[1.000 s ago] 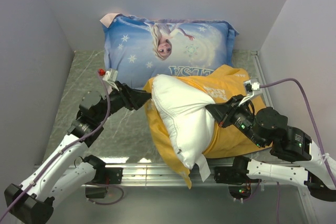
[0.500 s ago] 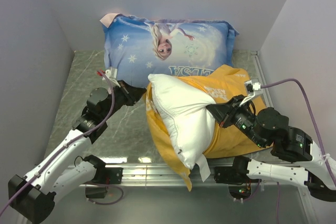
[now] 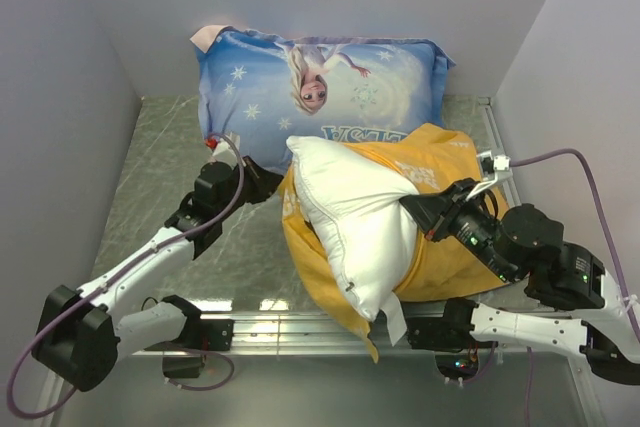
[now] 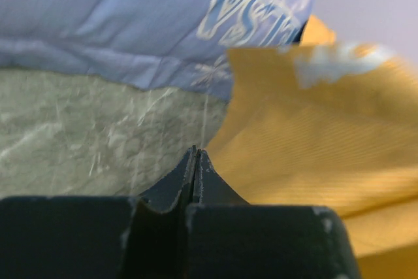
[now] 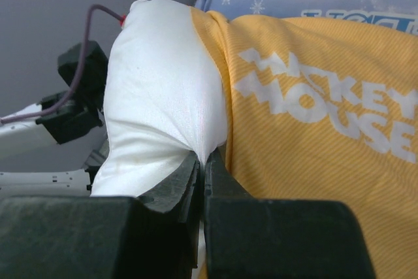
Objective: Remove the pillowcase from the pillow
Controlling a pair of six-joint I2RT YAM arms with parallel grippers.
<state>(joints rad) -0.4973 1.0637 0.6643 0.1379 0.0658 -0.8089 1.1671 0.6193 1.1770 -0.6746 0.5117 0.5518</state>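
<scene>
While the left arm has swung its elbow in toward the middle since half a second ago, the left gripper (image 3: 270,184) stays at the left edge of the pillowcase (image 3: 445,182), well above the grey marbled table (image 3: 150,187). In the left wrist view its fingers (image 4: 175,186) are pressed flat together, with the yellow cloth lying just to the right of their tips; whether any hem is caught between them cannot be told. Behind them lies the light blue Elsa pillow (image 3: 320,87), unmoved against the back wall.

At the centre, the pillow (image 3: 350,217) stands more than half out of the pillowcase, its bare white end pointing toward the left arm and its near end hanging over the front edge of the table. It has shifted slightly to the right, and the yellow tail of the pillowcase below it has moved right with it.

Further right, the right gripper (image 3: 412,210) has drawn back a little toward its own side. Its fingers (image 5: 171,186) are clamped tight on a fold of the white pillow cloth, just beside the open hem of the pillowcase, whose white lettering faces up.
</scene>
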